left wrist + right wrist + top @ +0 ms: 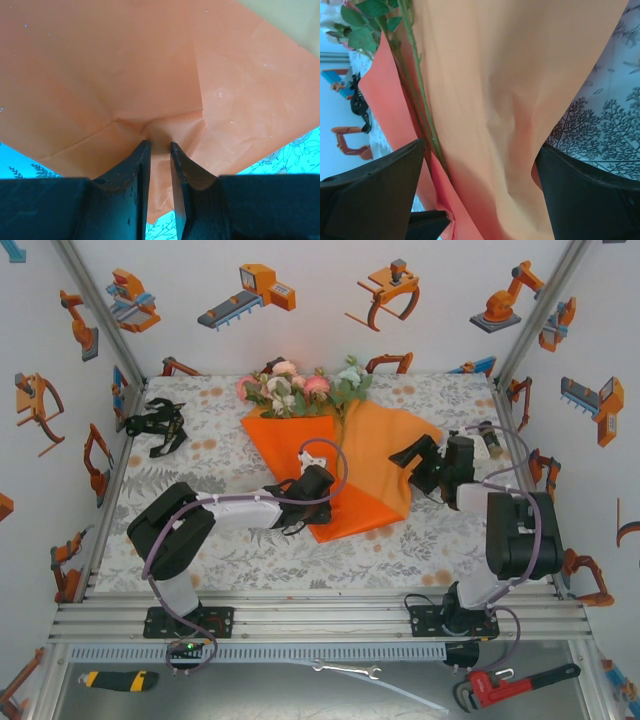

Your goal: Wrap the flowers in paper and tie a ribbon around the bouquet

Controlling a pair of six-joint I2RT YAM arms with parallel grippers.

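While the left gripper (159,144) pinches creased orange paper (100,75), the right gripper (480,145) stands spread.

Paper (375,455) and flowers (300,388) block counter (240,555) centre; near strip open; far-left black tangle (155,425), perhaps ribbon.

The left gripper (160,144) was seen nearly closed, its jaws pinched on a fold of the paper (100,75) caught between the fingertips, while the right gripper (480,145) was seen spread wide, its fingers (375,190) set well apart.
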